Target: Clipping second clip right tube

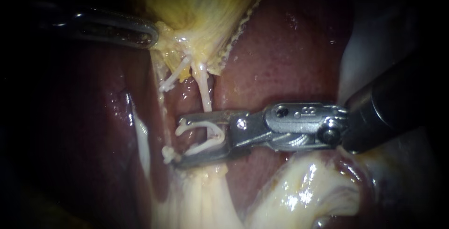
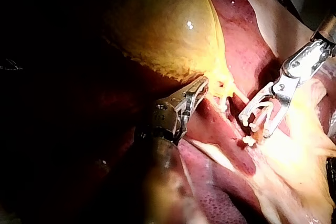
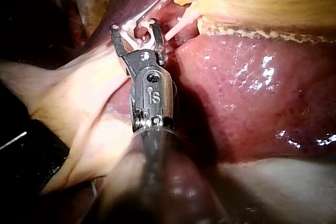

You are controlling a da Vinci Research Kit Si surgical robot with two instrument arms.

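Right instrument [image 1: 180, 141], centre frame: jaws wide apart, carrying an open white clip [image 1: 203, 148]. Right tube [image 1: 203, 89] runs down onto the upper jaw's outer edge, not visible inside the gap. Upper left: left instrument [image 1: 152, 35] jaws clamp the gallbladder [image 1: 206, 9].

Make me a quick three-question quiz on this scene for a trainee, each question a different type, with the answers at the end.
1. True or false: the clip is squeezed flat.
2. The right instrument holds: A a clip, B a needle, C gauze.
3. Fill in: the left instrument has its tip at the yellow ____.
Key: 1 false; 2 A; 3 gallbladder.
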